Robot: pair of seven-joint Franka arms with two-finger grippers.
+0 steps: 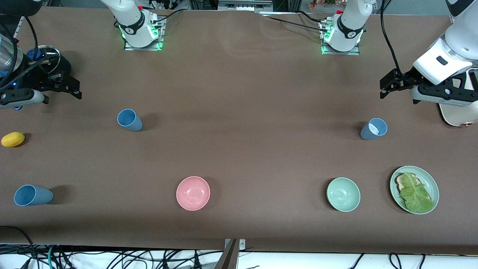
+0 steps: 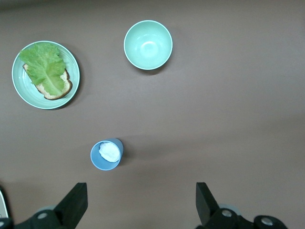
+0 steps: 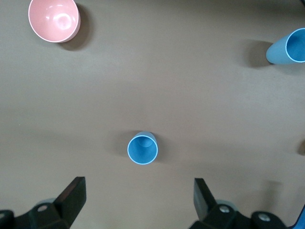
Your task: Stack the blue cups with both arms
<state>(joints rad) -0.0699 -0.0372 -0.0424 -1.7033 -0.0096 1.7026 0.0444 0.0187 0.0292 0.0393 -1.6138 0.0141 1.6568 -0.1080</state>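
Observation:
A mid-blue cup stands toward the right arm's end of the table and also shows in the right wrist view. A second mid-blue cup is nearer the front camera, close to that end's edge. A greyer blue cup with a whitish inside stands toward the left arm's end. My right gripper hangs open and empty above the table near the first cup. My left gripper hangs open and empty near the greyer cup.
A pink bowl and a pale green bowl sit near the front edge. A green plate with bread and lettuce lies beside the green bowl. A yellow fruit lies near the right arm's end.

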